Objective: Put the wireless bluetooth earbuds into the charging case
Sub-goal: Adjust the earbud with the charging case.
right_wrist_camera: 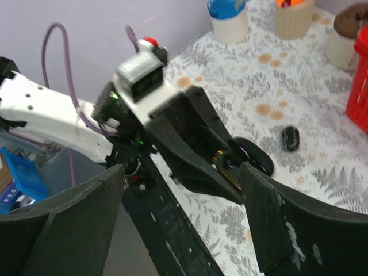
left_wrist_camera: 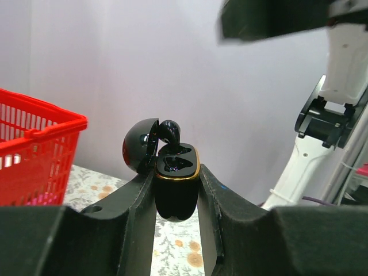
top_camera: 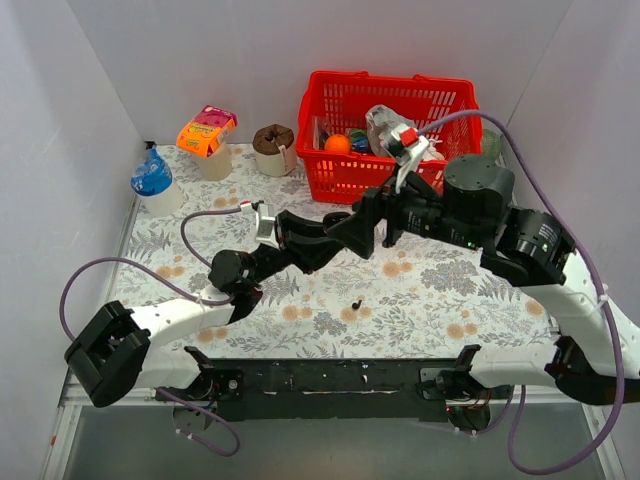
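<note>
the left jaws are clamped on the upright charging case, its lid swung open toward 10 o'clock; one earbud sticks out of the well nearest the lid, long axis near upright, rounded end up, and the other well i cannot read. a second earbud lies on the counter at 6 o'clock, its long axis roughly 12 to 6 in the right wrist view. the right jaws stand wide apart, holding nothing, and the red basket at 1 o'clock holds an orange ball and a silvery bag.

White walls enclose floral-cloth table; grey surface below near edge.
</note>
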